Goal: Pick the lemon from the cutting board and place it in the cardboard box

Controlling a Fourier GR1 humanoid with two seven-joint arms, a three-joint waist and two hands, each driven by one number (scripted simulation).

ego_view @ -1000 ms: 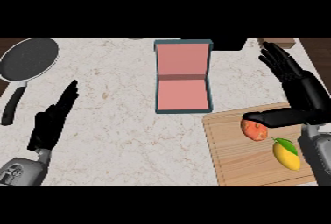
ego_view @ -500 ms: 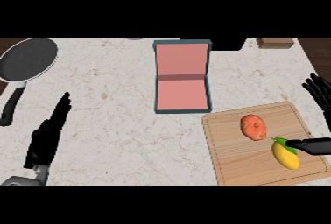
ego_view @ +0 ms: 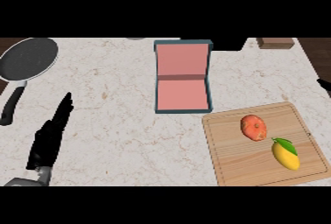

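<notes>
R hand (ego_view: 325,86) withdrew from lemon (ego_view: 285,156) to edge, state can't tell; L hand (ego_view: 47,144) stayed open.

Reddish fruit (ego_view: 253,127) lies between lemon (ego_view: 285,156) and open box (ego_view: 183,77); the lemon's other sides stand free

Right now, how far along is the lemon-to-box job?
Done: nothing; the lemon lies on the cutting board, and the open cardboard box holds nothing. In hand: nothing; the left hand rests open at lower left, and only a sliver of the right hand shows at the right edge. Left: grasp, carry and place.
</notes>
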